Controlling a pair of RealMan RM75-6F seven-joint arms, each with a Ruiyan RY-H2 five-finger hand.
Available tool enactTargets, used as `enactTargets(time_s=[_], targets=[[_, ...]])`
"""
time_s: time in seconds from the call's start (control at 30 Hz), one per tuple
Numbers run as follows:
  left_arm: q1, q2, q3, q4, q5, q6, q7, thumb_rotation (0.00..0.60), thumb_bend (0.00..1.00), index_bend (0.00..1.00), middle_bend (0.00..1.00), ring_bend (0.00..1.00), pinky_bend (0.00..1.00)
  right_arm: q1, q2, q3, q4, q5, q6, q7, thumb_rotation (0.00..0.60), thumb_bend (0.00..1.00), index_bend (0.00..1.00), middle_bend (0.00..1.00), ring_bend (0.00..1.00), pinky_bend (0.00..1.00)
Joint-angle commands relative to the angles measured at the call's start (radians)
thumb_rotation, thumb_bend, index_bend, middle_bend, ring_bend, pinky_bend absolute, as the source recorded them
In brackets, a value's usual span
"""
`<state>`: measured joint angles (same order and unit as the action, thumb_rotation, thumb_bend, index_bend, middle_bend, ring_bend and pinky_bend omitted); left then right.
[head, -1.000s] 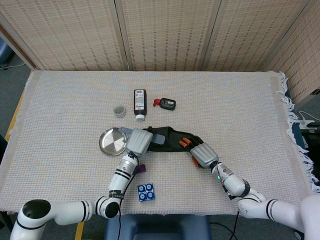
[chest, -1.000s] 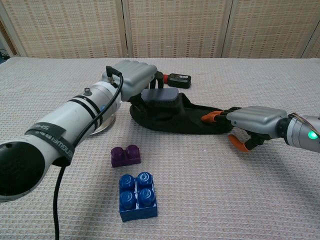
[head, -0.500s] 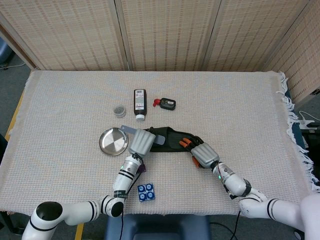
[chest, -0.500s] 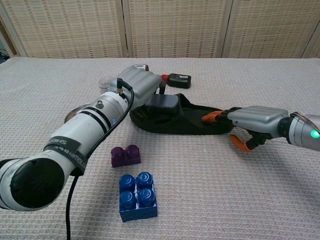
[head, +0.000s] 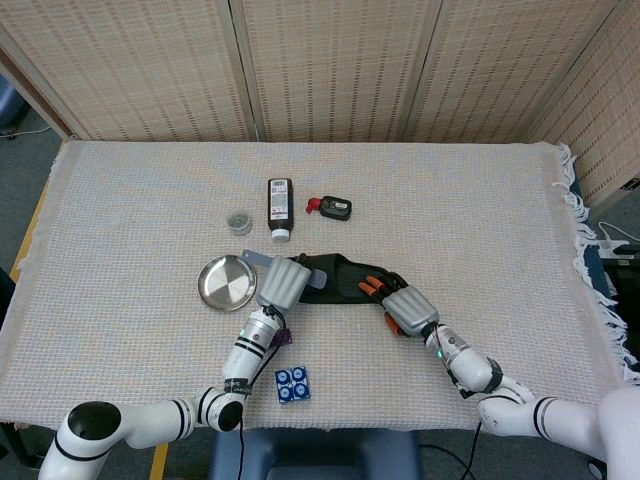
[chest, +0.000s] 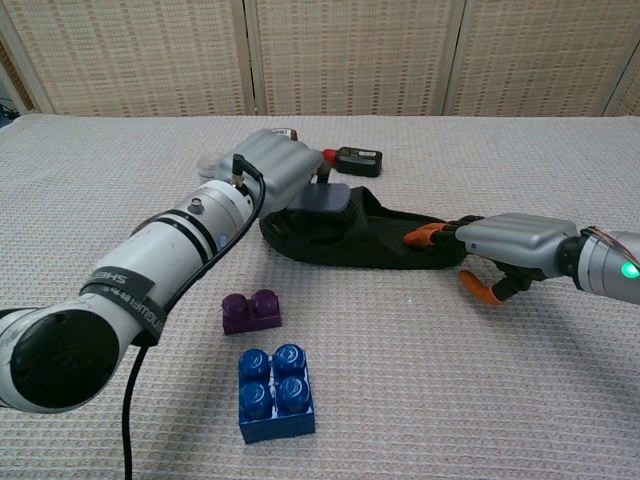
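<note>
Partly legible lettering, seemingly "SHE", on the left arm's black band.

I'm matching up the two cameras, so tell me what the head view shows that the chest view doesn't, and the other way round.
Only the head view shows the small round jar clear of the arm, the whole steel plate and the table's fringed right edge. Only the chest view shows the purple brick in full; from above the left forearm mostly hides it. Both show the left hand and the right hand at opposite ends of the black shoe, plus the blue brick, the dark bottle and the small black device.
</note>
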<state>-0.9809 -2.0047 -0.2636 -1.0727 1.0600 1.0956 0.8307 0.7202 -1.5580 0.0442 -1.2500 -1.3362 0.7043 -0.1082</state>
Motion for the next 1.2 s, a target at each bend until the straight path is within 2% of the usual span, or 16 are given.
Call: enactTargets(time_s=[0.03, 0.43, 0.67, 0.83, 0.97, 1.2], targets=[[0.001, -0.006, 0.014, -0.004, 0.017, 0.014, 0.022, 0.600, 0.44, 0.44, 0.52, 0.90, 1.00, 0.000, 0.001, -0.001, -0.002, 0.000, 0.001, 0.002, 0.600, 0.70, 0.00, 0.00, 0.00, 0.00], [-0.010, -0.058, 0.037, 0.087, 0.076, 0.030, 0.072, 0.600, 0.44, 0.46, 0.54, 0.90, 1.00, 0.001, 0.012, -0.006, -0.002, 0.000, 0.004, 0.020, 0.600, 0.70, 0.00, 0.00, 0.00, 0.00], [-0.007, -0.068, 0.029, 0.158, 0.073, 0.020, 0.102, 0.600, 0.44, 0.46, 0.54, 0.90, 1.00, 0.002, 0.013, -0.008, 0.004, -0.006, 0.009, 0.034, 0.600, 0.70, 0.00, 0.00, 0.00, 0.00], [0.003, -0.055, 0.024, 0.168, 0.074, 0.025, 0.122, 0.600, 0.44, 0.46, 0.54, 0.90, 1.00, 0.000, 0.014, -0.010, 0.004, -0.008, 0.012, 0.042, 0.600, 0.70, 0.00, 0.00, 0.00, 0.00], [0.024, -0.016, 0.033, 0.109, 0.086, 0.040, 0.132, 0.600, 0.44, 0.46, 0.55, 0.90, 1.00, -0.001, 0.017, -0.010, 0.001, -0.011, 0.018, 0.045, 0.600, 0.70, 0.00, 0.00, 0.00, 0.00], [0.099, 0.134, 0.081, -0.146, 0.119, 0.104, 0.181, 0.600, 0.44, 0.47, 0.55, 0.90, 1.00, -0.008, 0.045, -0.025, -0.019, -0.049, 0.049, 0.051, 0.600, 0.71, 0.00, 0.00, 0.00, 0.00]])
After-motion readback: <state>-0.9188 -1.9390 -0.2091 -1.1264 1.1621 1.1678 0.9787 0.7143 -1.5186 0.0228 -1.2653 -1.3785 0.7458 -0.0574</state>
